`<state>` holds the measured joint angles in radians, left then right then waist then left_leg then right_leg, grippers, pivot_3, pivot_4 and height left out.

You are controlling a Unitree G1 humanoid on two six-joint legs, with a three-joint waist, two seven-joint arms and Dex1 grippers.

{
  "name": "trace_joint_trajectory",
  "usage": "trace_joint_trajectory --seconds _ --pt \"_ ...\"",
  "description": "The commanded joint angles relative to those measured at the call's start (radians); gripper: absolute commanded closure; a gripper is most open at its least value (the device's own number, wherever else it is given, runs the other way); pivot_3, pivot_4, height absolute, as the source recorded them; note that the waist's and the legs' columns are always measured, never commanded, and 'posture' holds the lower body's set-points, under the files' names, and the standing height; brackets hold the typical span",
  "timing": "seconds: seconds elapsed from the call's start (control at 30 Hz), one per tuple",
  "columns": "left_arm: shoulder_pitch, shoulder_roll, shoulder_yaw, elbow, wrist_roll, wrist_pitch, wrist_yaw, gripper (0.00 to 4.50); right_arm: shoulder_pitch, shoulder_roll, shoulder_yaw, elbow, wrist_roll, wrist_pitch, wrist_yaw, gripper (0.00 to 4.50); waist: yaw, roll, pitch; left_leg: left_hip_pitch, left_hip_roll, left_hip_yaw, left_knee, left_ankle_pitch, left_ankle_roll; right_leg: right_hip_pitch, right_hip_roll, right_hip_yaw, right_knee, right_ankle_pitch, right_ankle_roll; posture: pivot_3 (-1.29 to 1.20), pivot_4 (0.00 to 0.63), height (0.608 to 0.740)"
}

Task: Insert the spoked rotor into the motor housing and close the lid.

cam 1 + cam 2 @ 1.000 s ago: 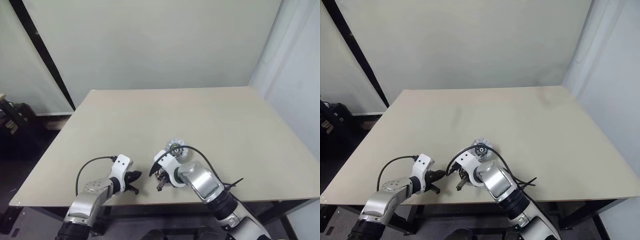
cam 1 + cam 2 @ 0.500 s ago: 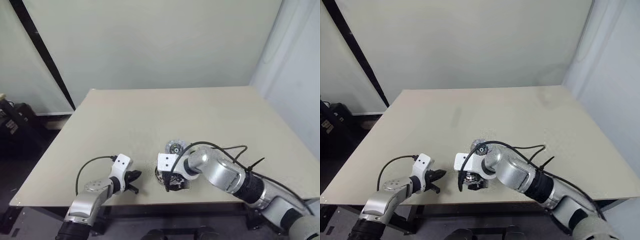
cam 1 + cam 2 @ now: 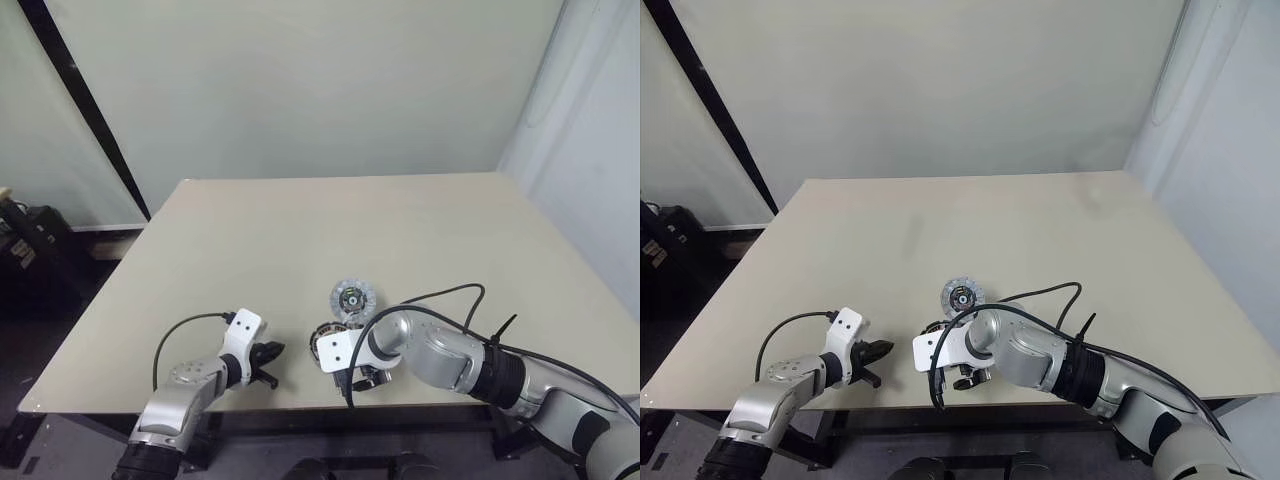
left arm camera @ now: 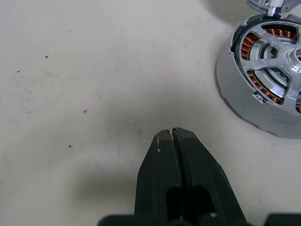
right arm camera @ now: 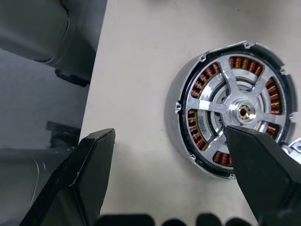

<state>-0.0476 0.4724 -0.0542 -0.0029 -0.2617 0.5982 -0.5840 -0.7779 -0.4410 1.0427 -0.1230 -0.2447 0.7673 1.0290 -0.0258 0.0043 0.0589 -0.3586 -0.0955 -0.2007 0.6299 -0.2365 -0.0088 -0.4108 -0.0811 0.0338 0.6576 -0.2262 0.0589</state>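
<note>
motor housing [image 5: 233, 115] beneath spread right jaws | left jaws pressed together, housing just beside

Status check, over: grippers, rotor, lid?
Left gripper shut, empty. Right gripper open above motor housing. Spoked rotor looks seated inside. Lid off, lying apart; nothing between.

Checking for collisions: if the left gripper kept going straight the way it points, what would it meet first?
Most likely bare table: the shut left gripper points down at open tabletop, and the motor housing sits off to one side of that line.
</note>
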Motion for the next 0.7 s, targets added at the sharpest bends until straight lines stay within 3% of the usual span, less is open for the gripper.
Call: trace_joint_trajectory --seconds 0.03,0.07,0.17,0.43,0.5,0.7 --pt "-0.002 0.004 0.014 -0.034 0.000 -0.009 -0.004 4.50 0.000 0.018 -0.012 0.028 -0.035 -0.028 -0.005 0.47 0.000 0.000 0.000 0.000 0.000 0.000 0.000 0.000 0.000 0.000 0.000 0.000 0.000 0.000 0.000 0.00 0.000 0.740" --pt "-0.002 0.004 0.014 -0.035 0.000 -0.008 -0.003 4.50 0.002 0.021 -0.013 0.036 -0.041 -0.033 -0.004 0.47 0.000 0.000 0.000 0.000 0.000 0.000 0.000 0.000 0.000 0.000 0.000 0.000 0.000 0.000 0.000 0.00 0.000 0.740" --pt "0.000 0.005 0.015 -0.036 0.000 -0.007 -0.003 4.50 0.012 0.029 -0.021 0.075 -0.059 -0.046 -0.009 1.04 0.000 0.000 0.000 0.000 0.000 0.000 0.000 0.000 0.000 0.000 0.000 0.000 0.000 0.000 0.000 0.00 0.000 0.740" --pt "0.002 0.005 0.017 -0.037 0.000 -0.008 -0.002 4.50 0.041 0.052 -0.044 0.108 -0.091 -0.062 -0.034 3.90 0.001 -0.001 -0.001 0.001 0.000 0.000 0.000 0.000 0.000 0.000 0.000 0.000 0.000 0.000 0.000 0.00 0.000 0.740" --pt "0.001 0.004 0.017 -0.035 0.001 -0.010 -0.002 4.50 0.056 0.074 -0.064 0.123 -0.096 -0.053 -0.058 4.37 0.001 -0.002 -0.001 0.001 0.000 0.000 0.000 0.000 0.000 0.001 0.000 0.000 0.000 0.000 0.000 0.00 0.000 0.740" --pt "0.000 0.003 0.016 -0.030 0.002 -0.014 -0.001 4.50 0.114 0.150 -0.151 0.108 -0.057 0.057 -0.095 4.41 -0.001 -0.002 -0.002 0.004 0.001 0.001 0.000 0.001 -0.001 0.002 0.001 0.000 0.001 0.000 0.000 0.00 0.000 0.740"
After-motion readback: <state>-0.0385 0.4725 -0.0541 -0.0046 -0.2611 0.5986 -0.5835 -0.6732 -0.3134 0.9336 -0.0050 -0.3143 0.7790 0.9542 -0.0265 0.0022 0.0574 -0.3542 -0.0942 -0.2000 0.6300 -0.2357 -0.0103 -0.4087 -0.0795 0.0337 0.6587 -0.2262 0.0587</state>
